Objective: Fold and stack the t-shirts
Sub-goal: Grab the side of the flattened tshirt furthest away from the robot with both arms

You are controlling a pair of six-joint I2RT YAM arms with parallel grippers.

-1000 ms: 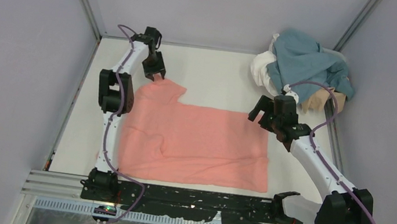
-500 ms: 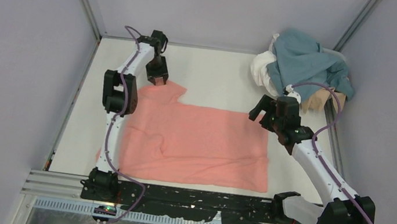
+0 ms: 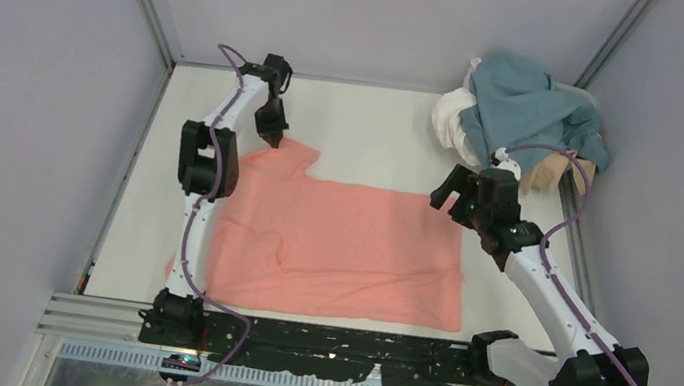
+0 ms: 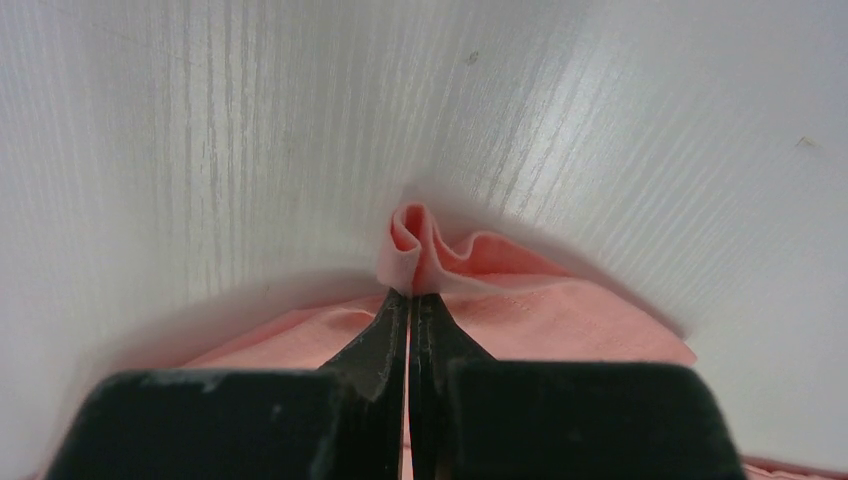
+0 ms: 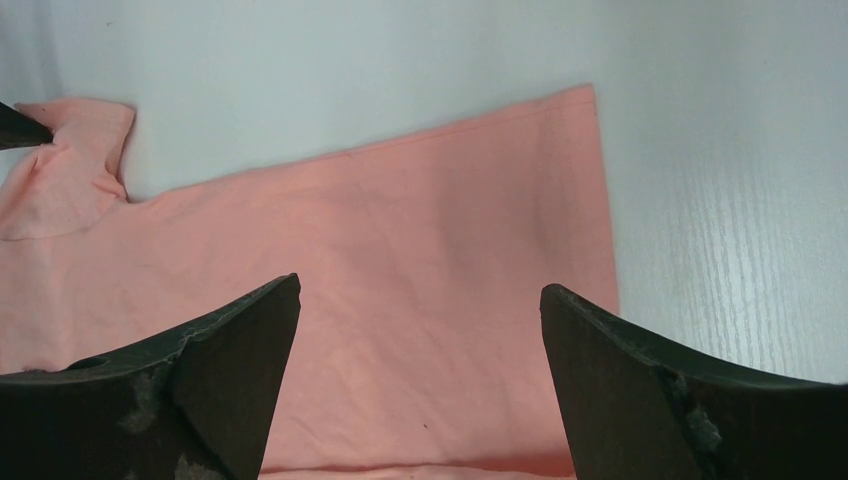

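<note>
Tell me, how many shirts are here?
4. A salmon-pink shirt lies spread flat in the middle; a teal-blue shirt, a white shirt and a tan shirt are heaped at the far right corner. More could be hidden inside that heap.

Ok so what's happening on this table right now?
Two robot arms are working on a salmon-pink t-shirt spread flat on the table. The left arm has its jaws shut on the far-left sleeve's edge, pinching a small fold of cloth. The right arm holds its jaws wide open over the shirt's far-right corner, gripping nothing. The teal-blue t-shirt, white t-shirt and tan t-shirt lie heaped in the far-right corner, unfolded.
</note>
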